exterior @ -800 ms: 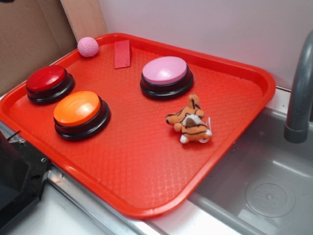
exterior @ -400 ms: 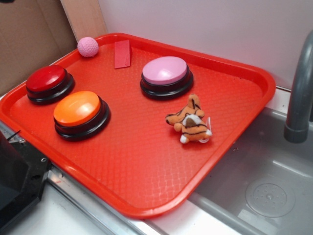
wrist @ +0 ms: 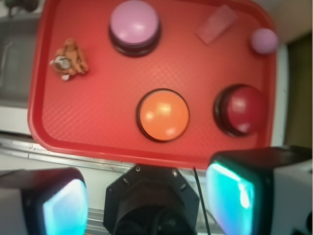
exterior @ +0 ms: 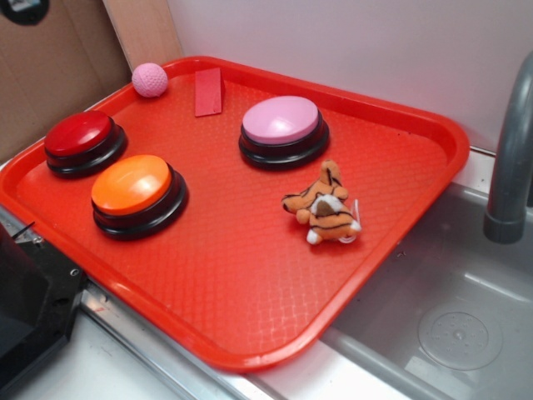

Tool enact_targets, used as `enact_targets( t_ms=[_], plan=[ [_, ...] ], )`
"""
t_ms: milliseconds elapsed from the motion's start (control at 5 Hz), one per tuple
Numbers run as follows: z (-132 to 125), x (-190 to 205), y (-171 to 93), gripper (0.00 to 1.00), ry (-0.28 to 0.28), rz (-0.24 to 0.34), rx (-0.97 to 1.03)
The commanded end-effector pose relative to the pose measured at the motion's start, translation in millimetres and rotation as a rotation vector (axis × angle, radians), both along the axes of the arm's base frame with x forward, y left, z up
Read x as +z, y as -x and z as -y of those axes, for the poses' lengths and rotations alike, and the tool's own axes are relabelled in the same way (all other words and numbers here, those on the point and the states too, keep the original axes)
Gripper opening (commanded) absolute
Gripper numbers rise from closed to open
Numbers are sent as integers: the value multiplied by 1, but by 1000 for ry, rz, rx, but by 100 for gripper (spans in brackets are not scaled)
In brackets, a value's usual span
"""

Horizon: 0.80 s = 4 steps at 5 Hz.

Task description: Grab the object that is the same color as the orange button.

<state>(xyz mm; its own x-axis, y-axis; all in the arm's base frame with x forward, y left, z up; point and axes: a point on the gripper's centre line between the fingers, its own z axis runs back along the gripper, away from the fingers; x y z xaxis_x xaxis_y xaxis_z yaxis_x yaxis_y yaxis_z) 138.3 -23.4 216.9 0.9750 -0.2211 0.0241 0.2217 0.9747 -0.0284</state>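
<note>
Where steel sink [exterior: 466, 317] adjoins, red tray [exterior: 250, 283], white wall [exterior: 350, 42].

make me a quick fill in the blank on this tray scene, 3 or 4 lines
The plush tiger lies on the red tray nearest the ____-topped button.
The button beside the orange button, toward the tray's corner, has a ____ top.
The pink ball rests next to a flat red ____.
In the wrist view, the gripper fingers stand wide ____.

Missing words: pink; red; card; apart
</note>
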Motion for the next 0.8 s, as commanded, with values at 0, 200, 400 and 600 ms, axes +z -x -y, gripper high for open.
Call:
enact_targets(
  t_ms=[0, 200, 400, 600],
  plan=[
    [41, -28, -44, 100, -47, 112, -431],
    [64, -59, -72, 100, -88, 197, -646],
    [90, -85, -90, 100, -98, 273, -818],
    [108, -109, -100, 100, -58, 308, -951]
  ],
)
